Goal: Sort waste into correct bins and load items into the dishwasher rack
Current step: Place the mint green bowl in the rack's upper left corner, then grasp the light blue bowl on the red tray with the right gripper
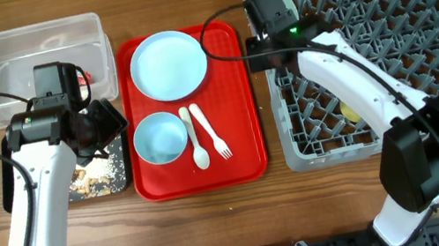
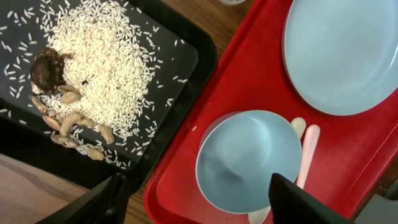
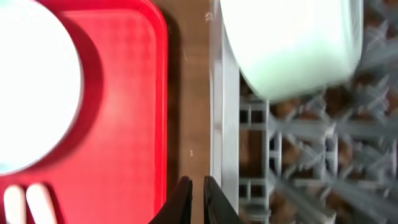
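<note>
Left hand (image 2: 198, 191) spread, round pale blue plastic bowl (image 2: 249, 163) just to the right of it; right hand (image 3: 198, 194) pressed together, empty, well apart from it.

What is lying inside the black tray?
Loose white rice, a brown lump and peanut-like bits. In the overhead view the left arm covers part of the tray.

Around the red tray (image 1: 244, 137), bare table (image 1: 209, 223) lay open at 6 o'clock, with a narrow strip at 3 o'clock — walled there by the rack (image 1: 332, 156). At 9 o'clock the left arm (image 1: 38, 185) overhung the black tray (image 2: 186, 62); the right arm (image 1: 356, 87) crossed the rack's pegs.
</note>
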Controlling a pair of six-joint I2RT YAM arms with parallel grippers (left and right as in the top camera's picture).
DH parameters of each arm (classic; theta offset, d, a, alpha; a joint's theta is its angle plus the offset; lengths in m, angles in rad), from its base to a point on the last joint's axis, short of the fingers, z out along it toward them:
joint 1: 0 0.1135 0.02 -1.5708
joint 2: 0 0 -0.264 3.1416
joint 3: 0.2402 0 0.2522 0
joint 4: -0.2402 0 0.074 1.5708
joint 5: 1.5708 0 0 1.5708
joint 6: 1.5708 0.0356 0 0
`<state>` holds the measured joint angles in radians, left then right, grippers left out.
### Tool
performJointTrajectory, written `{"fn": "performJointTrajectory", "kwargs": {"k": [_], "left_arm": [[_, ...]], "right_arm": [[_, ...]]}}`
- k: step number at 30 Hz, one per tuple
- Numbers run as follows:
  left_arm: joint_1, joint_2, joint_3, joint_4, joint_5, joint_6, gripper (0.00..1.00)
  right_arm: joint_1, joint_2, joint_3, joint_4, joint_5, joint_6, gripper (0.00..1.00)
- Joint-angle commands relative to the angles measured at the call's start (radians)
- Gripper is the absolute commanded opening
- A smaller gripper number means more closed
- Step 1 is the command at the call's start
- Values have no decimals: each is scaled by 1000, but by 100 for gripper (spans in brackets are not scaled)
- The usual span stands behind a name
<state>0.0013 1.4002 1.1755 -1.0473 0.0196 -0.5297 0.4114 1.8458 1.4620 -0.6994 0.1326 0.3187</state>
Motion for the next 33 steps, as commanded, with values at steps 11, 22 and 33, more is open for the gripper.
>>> {"fn": "performJointTrajectory", "kwargs": {"k": [11,22,33], "left_arm": [[3,-16,-1,-1,-6,-2,73],[3,-16,-1,-1,-6,-2,73],[69,-43,-1,-133,-183,-36,82]], "right_arm": [[0,111,2,90,288,33,5],[-7,111,2,60,311,21,4],[55,-58,40,-108,-549,-129,50]]}}
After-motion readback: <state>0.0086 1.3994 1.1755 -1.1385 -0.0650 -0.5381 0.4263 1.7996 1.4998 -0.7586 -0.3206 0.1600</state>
